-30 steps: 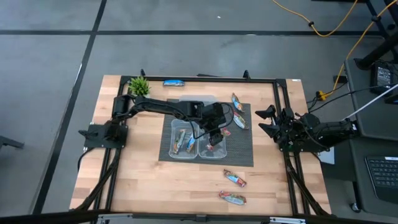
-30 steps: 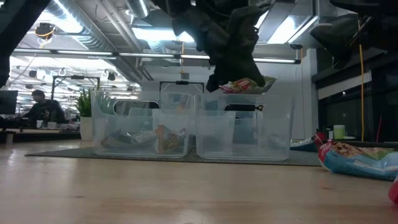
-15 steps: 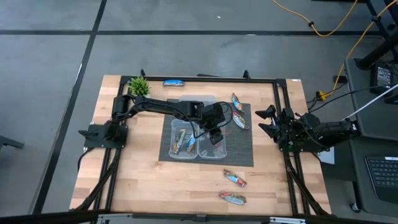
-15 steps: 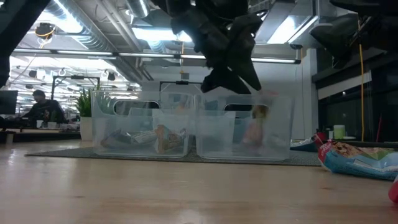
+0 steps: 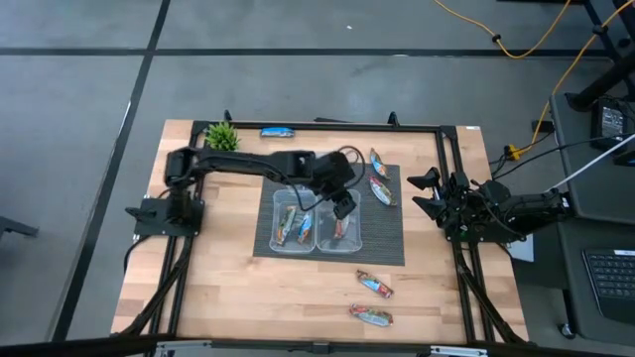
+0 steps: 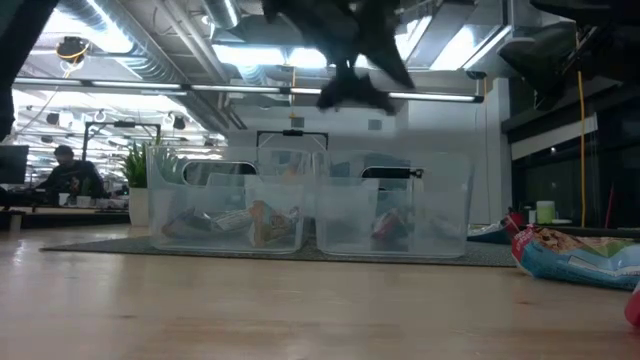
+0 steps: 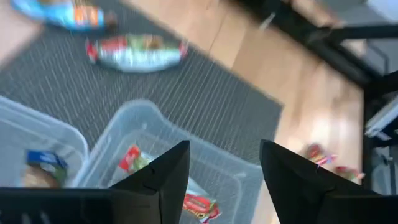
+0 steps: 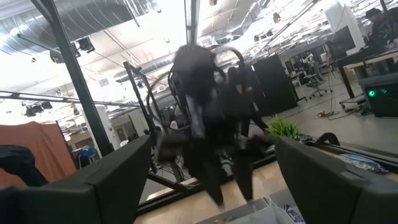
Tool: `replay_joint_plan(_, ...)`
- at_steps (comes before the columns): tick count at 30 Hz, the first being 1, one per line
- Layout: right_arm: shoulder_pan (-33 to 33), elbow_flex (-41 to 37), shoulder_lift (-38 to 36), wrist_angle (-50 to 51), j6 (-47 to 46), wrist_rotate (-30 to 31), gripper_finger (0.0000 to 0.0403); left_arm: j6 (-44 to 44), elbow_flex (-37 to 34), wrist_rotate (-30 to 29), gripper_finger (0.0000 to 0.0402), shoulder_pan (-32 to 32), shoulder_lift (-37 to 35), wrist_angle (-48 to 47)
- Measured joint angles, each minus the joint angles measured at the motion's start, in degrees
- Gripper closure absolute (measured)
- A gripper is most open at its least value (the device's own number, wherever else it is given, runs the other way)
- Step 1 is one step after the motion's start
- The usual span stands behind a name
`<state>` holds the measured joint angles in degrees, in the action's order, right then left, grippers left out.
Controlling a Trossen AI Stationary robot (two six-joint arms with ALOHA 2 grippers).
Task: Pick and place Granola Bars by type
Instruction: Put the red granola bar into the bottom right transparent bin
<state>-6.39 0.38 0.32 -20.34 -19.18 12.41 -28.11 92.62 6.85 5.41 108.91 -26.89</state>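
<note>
L pincer (image 5: 344,206) hung w/ jaws apart & empty, above the right-hand clear tub (image 5: 340,230) on the grey mat (image 5: 385,233). Directly below it, a red-teal granola bar (image 5: 339,229) lay in that tub; the tub beside it (image 5: 294,226) held more bars (image 5: 288,222). Two bars (image 5: 379,182) lay on the mat past the pincer, two others (image 5: 374,286) on the bench (image 5: 228,288) nearer the front edge, one blue bar (image 5: 277,131) by the plant (image 5: 222,136). R pincer (image 5: 429,192) waited at bench's right edge, jaws apart.
</note>
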Motion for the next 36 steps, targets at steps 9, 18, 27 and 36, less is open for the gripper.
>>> replay_joint_plan(9,0.0,0.0,0.0,0.0,0.1,0.0,0.0059,6.2,0.0,-5.3,0.0224,-2.9,-14.9,0.2)
replay_joint_plan(18,0.0,0.0,0.0,-1.6,0.3,-1.2,0.0059,14.1,0.0,-17.4,0.0226,-15.3,-28.1,-0.2)
replay_joint_plan(27,0.0,2.7,0.0,-1.5,8.8,-3.1,0.0059,9.8,-9.9,-31.1,0.0227,-14.6,-43.4,-9.3)
replay_joint_plan(36,0.0,20.3,3.4,27.5,14.8,-2.8,0.0059,10.4,-30.5,-28.2,0.0228,-5.1,-63.8,-0.5)
